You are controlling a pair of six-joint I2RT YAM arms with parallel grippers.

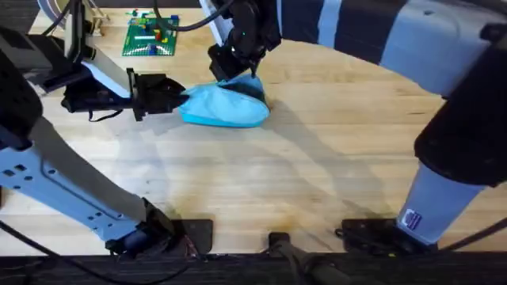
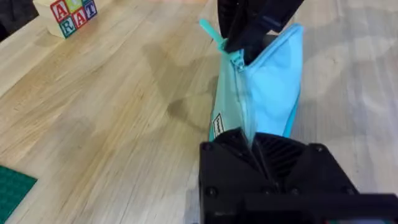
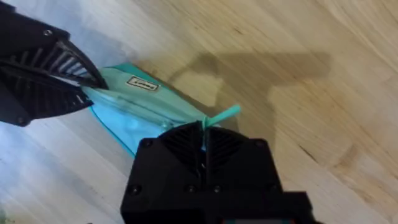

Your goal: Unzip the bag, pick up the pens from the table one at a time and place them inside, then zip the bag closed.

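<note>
Two grippers clamp the bag from opposite ends. Nearest the arm bases, the table lies bare, its plank grain running across. Farther out, left of the middle, the light-blue bag rests on the wood. The left gripper comes in from the left, its black fingers pinched together on the bag's left end; in the left wrist view the fingers close on the fabric beside the zipper, which runs up the bag's top edge. The right gripper reaches across from the right and comes down on the bag's far upper end, its fingers shut on the pull tab, a thin teal strip sticking out past them. Beyond, left of the middle, lies a green baseplate, and at the far edge near the middle, lettered blocks.
</note>
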